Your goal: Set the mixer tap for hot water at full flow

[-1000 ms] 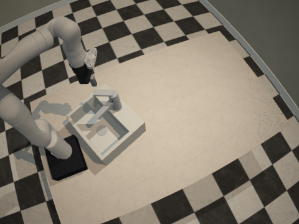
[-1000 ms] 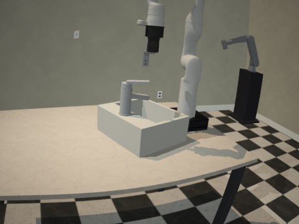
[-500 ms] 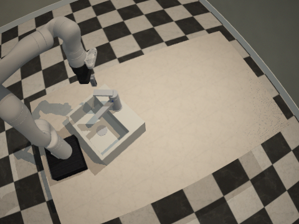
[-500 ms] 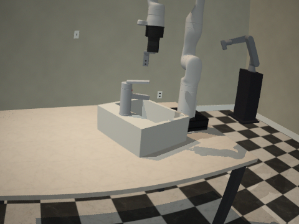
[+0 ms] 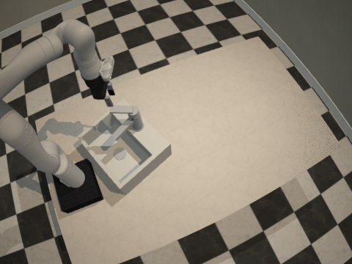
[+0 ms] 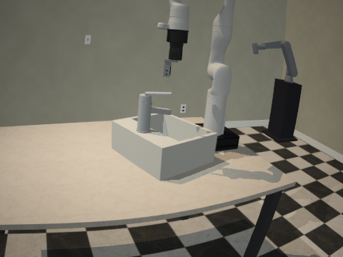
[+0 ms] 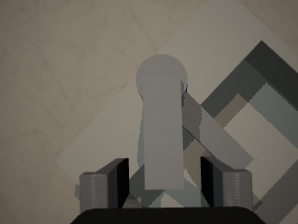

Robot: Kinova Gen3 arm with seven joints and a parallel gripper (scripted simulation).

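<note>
The grey mixer tap (image 5: 137,119) stands at the middle of one side of the white sink block (image 5: 125,147). Its lever (image 5: 122,108) lies about level and is turned to one side of the spout (image 5: 117,136). In the exterior view the lever (image 6: 158,93) sits above the spout (image 6: 162,111), with a red dot (image 6: 151,103) on the tap body. A blue dot (image 7: 185,89) shows in the wrist view. My gripper (image 6: 167,68) is open and empty, pointing down, clearly above the lever's free end. In the wrist view the fingers stand either side of the lever (image 7: 161,140).
The sink block sits on a beige table near my arm's black base (image 5: 78,187). A second grey arm on a black pedestal (image 6: 286,107) stands on the floor at the right. The checkered floor surrounds the table.
</note>
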